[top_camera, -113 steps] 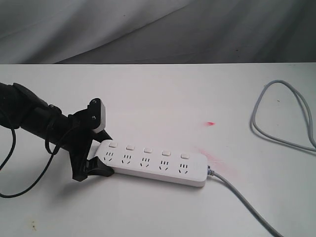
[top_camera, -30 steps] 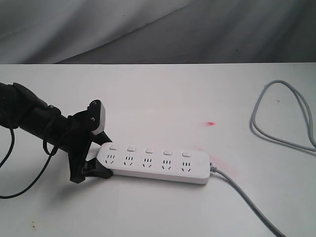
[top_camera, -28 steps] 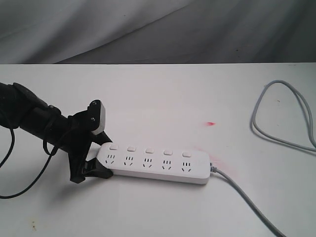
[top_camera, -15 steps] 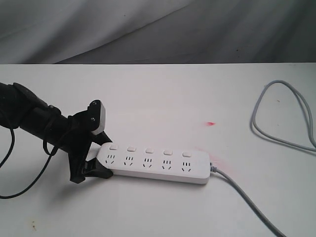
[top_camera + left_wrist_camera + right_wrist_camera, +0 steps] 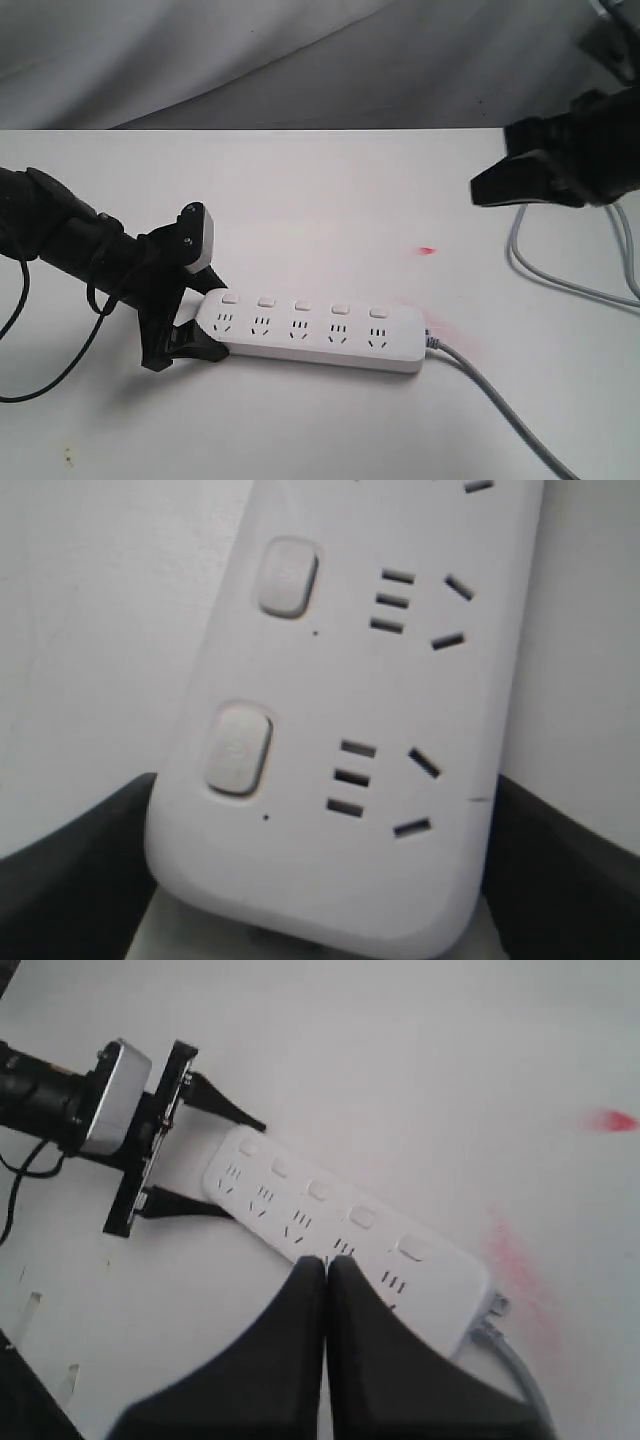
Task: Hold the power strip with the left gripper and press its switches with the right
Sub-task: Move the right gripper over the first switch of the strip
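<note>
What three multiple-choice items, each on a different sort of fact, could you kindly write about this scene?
1. Which end of the power strip sits between the fingers of the left gripper?
A) the end away from the cord
B) the cord end
C) neither, it grips the middle

2. How many switches does the strip carry?
A) three
B) five
C) seven

3. How do the fingers of the right gripper stand?
A) spread wide
B) shut on the cord
C) shut, holding nothing

Answers:
1 A, the black fingers flank the rounded end opposite the cord.
2 B, one button sits above each of the five sockets.
3 C, the right wrist view shows the two fingers pressed together with nothing between them.
</note>
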Robot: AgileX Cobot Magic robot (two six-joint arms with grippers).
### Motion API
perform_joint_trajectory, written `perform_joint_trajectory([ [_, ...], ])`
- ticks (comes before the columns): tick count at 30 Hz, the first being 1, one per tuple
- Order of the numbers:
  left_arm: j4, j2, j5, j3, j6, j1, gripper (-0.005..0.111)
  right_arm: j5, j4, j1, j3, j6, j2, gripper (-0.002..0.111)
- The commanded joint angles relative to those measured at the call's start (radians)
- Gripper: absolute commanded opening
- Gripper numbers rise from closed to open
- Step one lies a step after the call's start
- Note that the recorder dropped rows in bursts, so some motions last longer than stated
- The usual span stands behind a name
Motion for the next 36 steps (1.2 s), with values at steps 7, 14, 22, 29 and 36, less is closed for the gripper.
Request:
perform_joint_trajectory([
  [7,0.01,0.004,0.008,0.0,-0.002,0.001,0.051,-0.142,-0.03,0.376,-0.264,-0.337,0.382,0.0],
  [14,0.01,0.004,0.008,0.0,-0.005,0.001,0.051,-0.167,-0.03,0.459,-0.389,-0.616,0.52,0.0],
  [22,0.01,0.004,0.008,0.0,-0.005,0.001,0.051,-0.415,-0.03,0.531,-0.393,-0.759,0.603,0.0],
  [29,0.01,0.004,0.008,0.0,-0.002,0.001,0.051,-0.46,0.044,0.544,-0.393,-0.789,0.682,0.0],
  [36,0.01,0.004,0.008,0.0,-0.002,0.001,0.051,-0.464,0.127,0.562,-0.393,-0.897,0.692,0.0],
])
